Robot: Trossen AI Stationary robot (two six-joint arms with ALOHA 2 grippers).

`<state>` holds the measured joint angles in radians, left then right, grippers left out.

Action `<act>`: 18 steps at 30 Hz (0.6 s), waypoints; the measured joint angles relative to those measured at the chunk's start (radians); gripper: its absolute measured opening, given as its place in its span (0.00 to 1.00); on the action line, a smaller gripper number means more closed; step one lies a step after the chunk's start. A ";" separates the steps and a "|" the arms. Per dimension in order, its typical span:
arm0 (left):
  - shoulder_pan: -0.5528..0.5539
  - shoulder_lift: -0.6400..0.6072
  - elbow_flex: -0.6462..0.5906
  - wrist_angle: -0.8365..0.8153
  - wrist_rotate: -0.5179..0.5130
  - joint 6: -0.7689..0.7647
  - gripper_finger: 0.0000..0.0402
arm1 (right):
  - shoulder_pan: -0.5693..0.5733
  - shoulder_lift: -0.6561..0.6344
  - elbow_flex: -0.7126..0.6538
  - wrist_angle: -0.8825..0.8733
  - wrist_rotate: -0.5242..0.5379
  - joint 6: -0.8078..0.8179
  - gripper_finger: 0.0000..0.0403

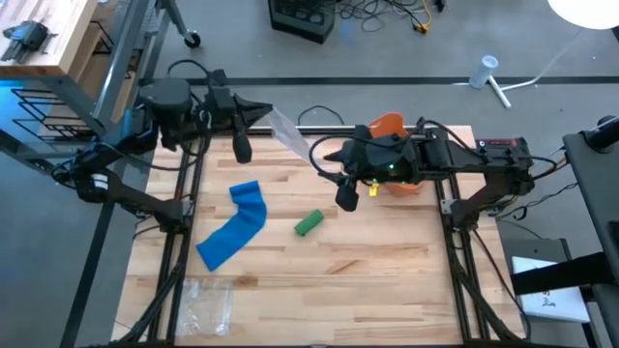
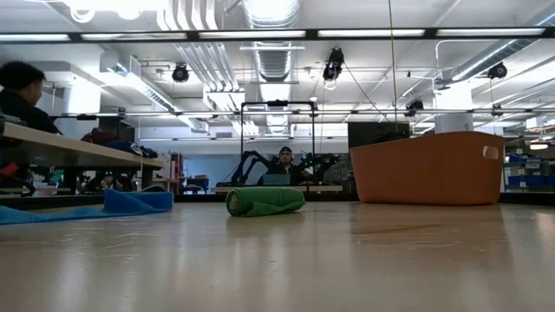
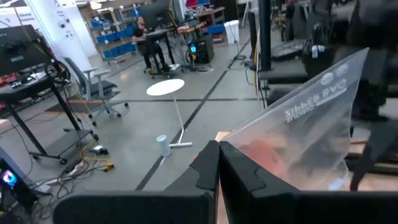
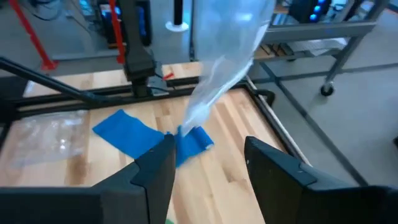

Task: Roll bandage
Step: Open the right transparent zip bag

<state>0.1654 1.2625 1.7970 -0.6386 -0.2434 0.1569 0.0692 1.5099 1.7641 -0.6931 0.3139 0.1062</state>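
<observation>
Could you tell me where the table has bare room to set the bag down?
Free: the wood right of the green roll, below the orange bin. Crowded: the back edge, where the left pincer holds up the clear bag; the blue bandage and a flat bag fill the left.

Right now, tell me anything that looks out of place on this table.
The blue bandage lies unrolled and rumpled on the table, while the green bandage beside it is rolled. A clear zipper bag hangs in the air, pinched by the left gripper; the right gripper has open jaws at its other end.
</observation>
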 joint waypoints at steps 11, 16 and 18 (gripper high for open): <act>0.000 -0.001 0.065 0.016 0.000 -0.150 0.00 | 0.004 0.044 -0.037 0.239 0.029 -0.075 0.41; 0.000 -0.001 0.116 0.018 0.026 -0.242 0.00 | 0.014 0.046 -0.039 0.412 0.138 -0.193 0.39; -0.001 -0.001 0.137 0.019 0.028 -0.274 0.00 | 0.013 0.052 -0.039 0.501 0.139 -0.248 0.38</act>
<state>0.1643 1.2619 1.9341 -0.6200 -0.2158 -0.1172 0.0826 1.5615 1.7248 -0.1925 0.4525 -0.1416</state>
